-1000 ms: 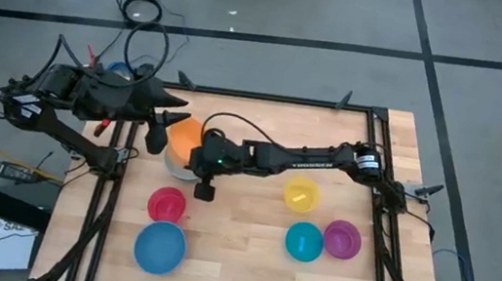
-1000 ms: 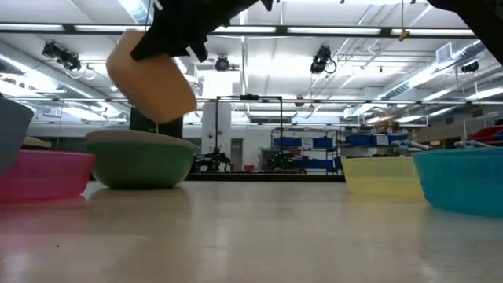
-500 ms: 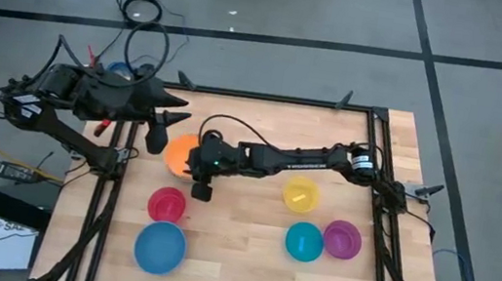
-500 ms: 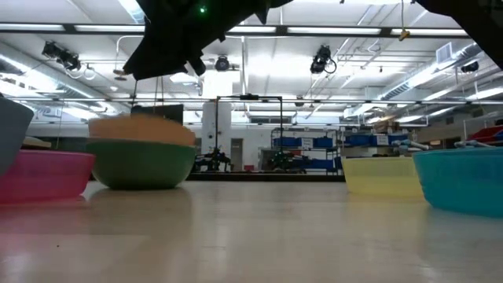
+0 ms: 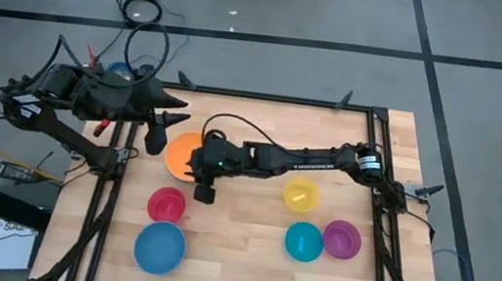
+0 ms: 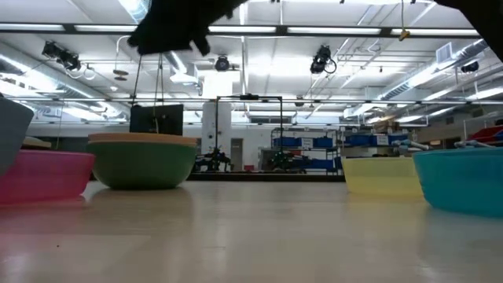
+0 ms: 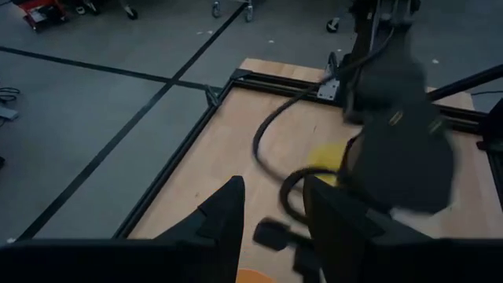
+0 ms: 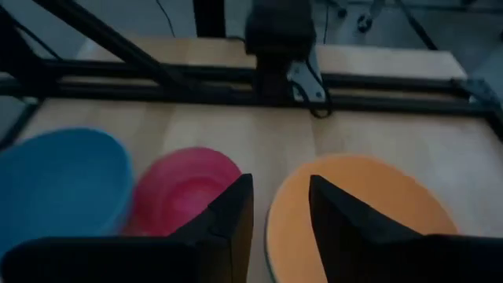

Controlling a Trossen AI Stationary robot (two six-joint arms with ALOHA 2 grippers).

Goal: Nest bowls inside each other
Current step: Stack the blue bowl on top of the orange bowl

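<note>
Two grippers on record. The right gripper (image 5: 197, 159) is stretched across the table to the orange bowl (image 5: 182, 151), poised over that bowl's near edge; its fingers (image 8: 232, 216) stand apart with a gap between them and hold nothing. In the right wrist view the orange rim lies just under and beside the fingers, not clamped.

The left gripper (image 5: 157, 134) is at the table's left edge, just beside the orange bowl on the far side from the right one; fingers (image 7: 224, 216) spread, empty. The right arm's body fills the space directly ahead of it.

Bowls, working outward:
- Orange bowl: seated inside the green bowl (image 6: 141, 163), only its rim (image 6: 141, 138) showing above the green one in the low view.
- Red bowl (image 5: 166, 204): near the orange one, toward the table's front, apart from it.
- Blue bowl (image 5: 160, 247): just beside the red, farther front.
- Yellow bowl (image 5: 301, 194): right of centre, partly under the right arm.
- Teal bowl (image 5: 304, 242) and purple bowl (image 5: 342, 239): side by side, touching or nearly so, front right.

Support: wooden table (image 5: 235, 256) in a dark frame.
</note>
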